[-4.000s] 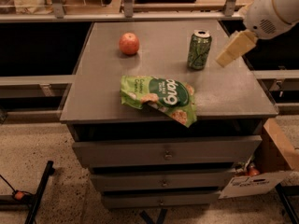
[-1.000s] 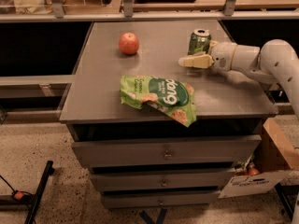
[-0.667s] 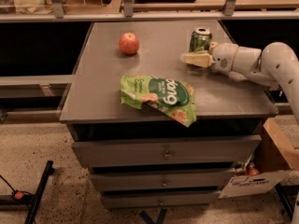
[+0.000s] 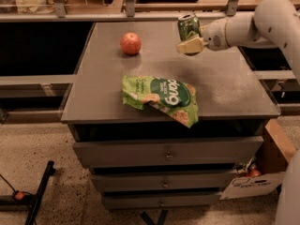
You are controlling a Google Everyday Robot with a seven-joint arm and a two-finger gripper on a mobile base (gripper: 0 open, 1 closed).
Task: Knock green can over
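The green can [image 4: 188, 25], with pale scribbled markings and a silver top, is held in the air above the back right of the grey cabinet top [image 4: 229, 86]. It leans to the left. My gripper [image 4: 190, 46] reaches in from the right on a white arm [image 4: 243, 28] and covers the can's lower part, gripping it low between its fingers.
A red apple [image 4: 131, 43] sits at the back left of the cabinet top. A wide green snack bag [image 4: 161, 97] lies near the front edge in the middle. Drawers are below, a cardboard box [image 4: 262, 172] is on the floor at the right, and a railing [image 4: 140, 16] runs behind.
The gripper has lifted the can and moved it a little left, and the can now leans instead of standing straight.
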